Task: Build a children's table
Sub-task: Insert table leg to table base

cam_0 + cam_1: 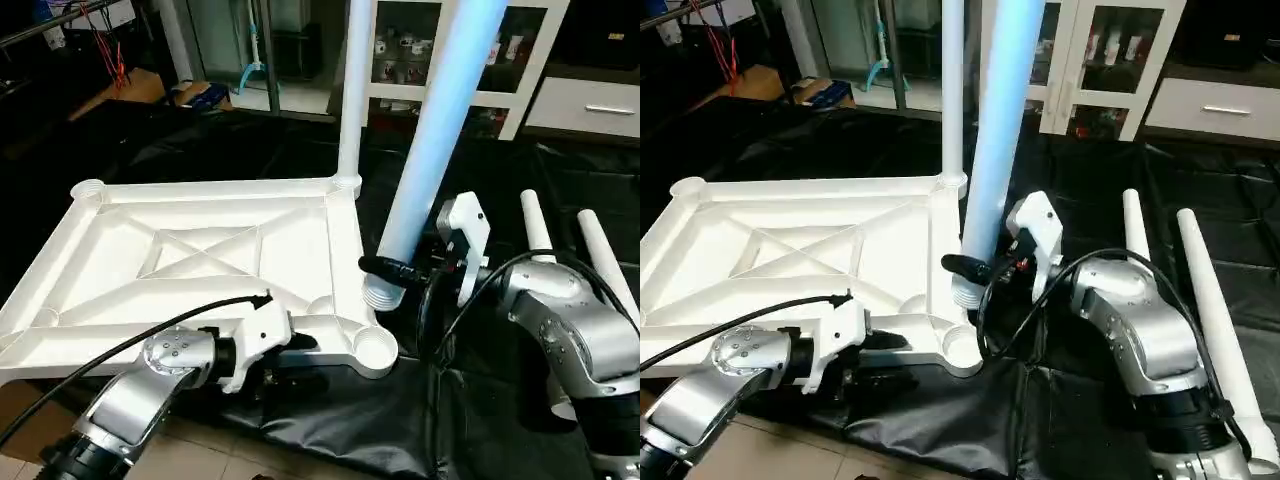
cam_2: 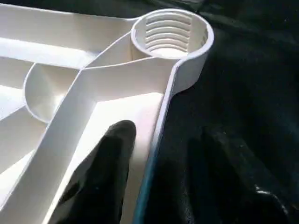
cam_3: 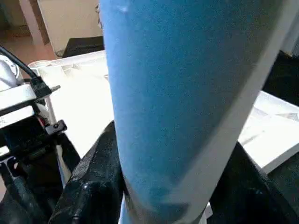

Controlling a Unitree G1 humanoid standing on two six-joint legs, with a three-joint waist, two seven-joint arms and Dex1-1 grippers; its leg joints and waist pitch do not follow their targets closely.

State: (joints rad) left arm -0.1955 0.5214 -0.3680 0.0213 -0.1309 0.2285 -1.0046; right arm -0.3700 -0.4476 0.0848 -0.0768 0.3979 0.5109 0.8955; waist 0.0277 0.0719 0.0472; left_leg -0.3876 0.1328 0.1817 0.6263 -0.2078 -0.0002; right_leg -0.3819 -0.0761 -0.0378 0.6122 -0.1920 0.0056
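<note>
The white tabletop lies ribbed side up on black cloth. One white leg stands upright in its far right corner socket. My right gripper is shut on a second leg, held nearly upright and slightly tilted. Its threaded end hangs just beyond the near right socket, apart from it. My left gripper straddles the tabletop's near rim beside that socket. One finger rests over the inner face, the other sits outside over the cloth, with gaps to the rim.
Two more white legs lie on the cloth to the right of my right arm. A white glass-door cabinet stands behind. The cloth ends at bare floor near my left arm.
</note>
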